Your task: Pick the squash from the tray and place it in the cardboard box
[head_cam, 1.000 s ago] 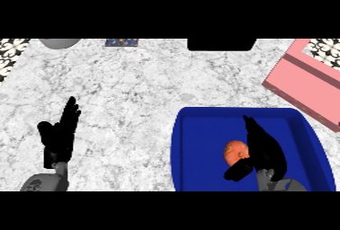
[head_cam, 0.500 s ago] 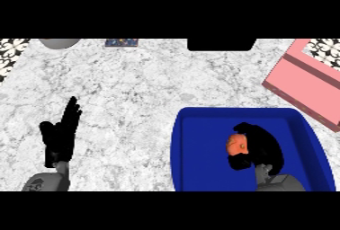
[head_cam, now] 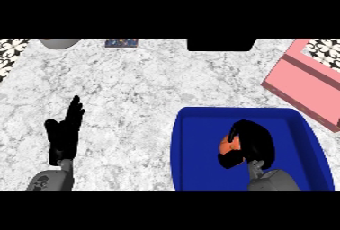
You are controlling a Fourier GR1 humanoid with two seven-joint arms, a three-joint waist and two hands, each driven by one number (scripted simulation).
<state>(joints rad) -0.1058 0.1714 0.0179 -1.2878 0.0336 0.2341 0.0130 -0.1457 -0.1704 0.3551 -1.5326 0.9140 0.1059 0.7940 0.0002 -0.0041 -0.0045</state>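
On the pale marbled worktop (head_cam: 153, 81) a deep blue tray (head_cam: 192, 148) sits at the lower right, running off the near edge of the view. Inside it, about the middle, lies the squash (head_cam: 226, 146), of which only a small orange patch shows. The right hand (head_cam: 252, 143) covers most of it, black fingers curled over the top and down the far side, thumb tucked under the near side, so it is closed round the squash. The grey forearm (head_cam: 272, 179) comes up from the near edge, over the tray's floor. Whether the squash rests on the tray's floor or is lifted off it cannot be told from here.

The pink cardboard box (head_cam: 302, 85) stands at the upper right, set at a slant and partly cut off by the edge of the view. Its near corner is close to the tray's far right rim, though the two do not touch. Between tray and box there is only bare worktop.

The left hand (head_cam: 64, 132) is at the lower left, well apart from the tray, resting with fingers straight and pressed together, pointing away from the robot, holding nothing.

Along the far edge are a grey rounded object (head_cam: 60, 43), a small dark patterned item (head_cam: 122, 42) and a black rectangular shape (head_cam: 221, 44), all well clear of both hands. Patterned tiling (head_cam: 12, 49) shows in the far corners.
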